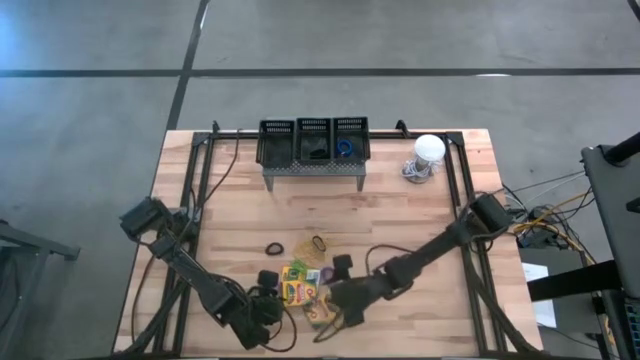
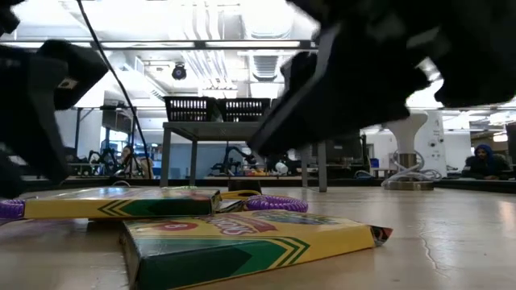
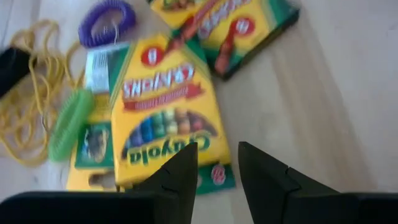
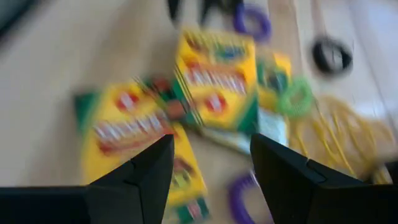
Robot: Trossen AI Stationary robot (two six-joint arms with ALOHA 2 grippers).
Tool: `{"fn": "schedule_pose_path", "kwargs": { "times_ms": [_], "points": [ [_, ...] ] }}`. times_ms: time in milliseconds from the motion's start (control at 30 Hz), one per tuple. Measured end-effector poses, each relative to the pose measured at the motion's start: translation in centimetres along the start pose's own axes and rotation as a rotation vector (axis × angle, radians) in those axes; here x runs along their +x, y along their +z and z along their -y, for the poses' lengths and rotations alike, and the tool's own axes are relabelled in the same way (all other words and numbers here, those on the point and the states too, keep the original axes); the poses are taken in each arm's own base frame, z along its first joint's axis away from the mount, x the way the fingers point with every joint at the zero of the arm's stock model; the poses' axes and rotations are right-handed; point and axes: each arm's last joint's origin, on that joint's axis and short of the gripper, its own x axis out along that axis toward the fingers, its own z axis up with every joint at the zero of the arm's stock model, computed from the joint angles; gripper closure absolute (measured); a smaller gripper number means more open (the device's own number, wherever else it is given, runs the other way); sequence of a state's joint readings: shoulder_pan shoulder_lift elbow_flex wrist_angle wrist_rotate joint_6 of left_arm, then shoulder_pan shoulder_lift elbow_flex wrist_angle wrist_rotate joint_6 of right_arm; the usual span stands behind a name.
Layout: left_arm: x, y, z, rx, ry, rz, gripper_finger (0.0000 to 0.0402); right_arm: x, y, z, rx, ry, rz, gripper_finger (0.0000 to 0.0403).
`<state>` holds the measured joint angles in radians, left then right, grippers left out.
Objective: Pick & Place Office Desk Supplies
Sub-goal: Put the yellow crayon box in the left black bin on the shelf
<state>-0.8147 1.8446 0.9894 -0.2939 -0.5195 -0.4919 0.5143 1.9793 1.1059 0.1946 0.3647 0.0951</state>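
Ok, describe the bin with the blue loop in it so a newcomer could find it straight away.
Start at the grey stand by the table's far edge, near its middle. Three black mesh bins sit in a row on top of it. Take the right bin, the one nearest the white ball: it alone holds a blue loop.

You have a grey metal stand (image 1: 313,172) at the table's (image 1: 420,225) far edge, and a white ball with a cable (image 1: 428,150) just beside that stand.
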Motion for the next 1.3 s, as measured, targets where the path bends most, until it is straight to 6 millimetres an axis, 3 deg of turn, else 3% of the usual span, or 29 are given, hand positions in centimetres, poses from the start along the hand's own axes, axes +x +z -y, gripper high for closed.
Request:
{"fn": "schedule_pose_path", "kwargs": {
  "times_ms": [100,200,367,533,733,1033,1300],
  "points": [
    [0.3,-0.8,-0.3,-0.04,0.008,-0.018,0.0284,0.4,-0.5,-0.6,-0.024,0.015,0.087,0.0193],
    [-0.4,-0.4,-0.7,-0.116,0.007,0.003,0.0284,1.0,-1.0,-0.7,-0.068,0.016,0.061,0.0193],
    [-3.3,1.1,-1.2,-0.197,-0.028,0.101,0.0284,2.1,0.9,-0.4,-0.124,0.014,0.03,0.0193],
    [-4.9,1.7,-2.0,-0.234,-0.047,0.13,0.0284,1.7,3.4,0.2,-0.098,0.008,-0.071,0.0193],
    [-3.1,0.6,-1.1,-0.081,-0.09,0.148,0.0284,2.6,3.6,3.3,0.046,0.061,-0.088,0.0193],
    [-0.7,-1.5,-0.8,-0.174,-0.168,0.223,0.0284,4.1,1.8,6.5,0.248,0.152,-0.092,0.019],
    [-0.5,-1.4,-1.0,-0.17,-0.171,0.224,0.0284,4.3,1.0,7.5,0.332,0.219,-0.132,0.0137]
  ]
}}
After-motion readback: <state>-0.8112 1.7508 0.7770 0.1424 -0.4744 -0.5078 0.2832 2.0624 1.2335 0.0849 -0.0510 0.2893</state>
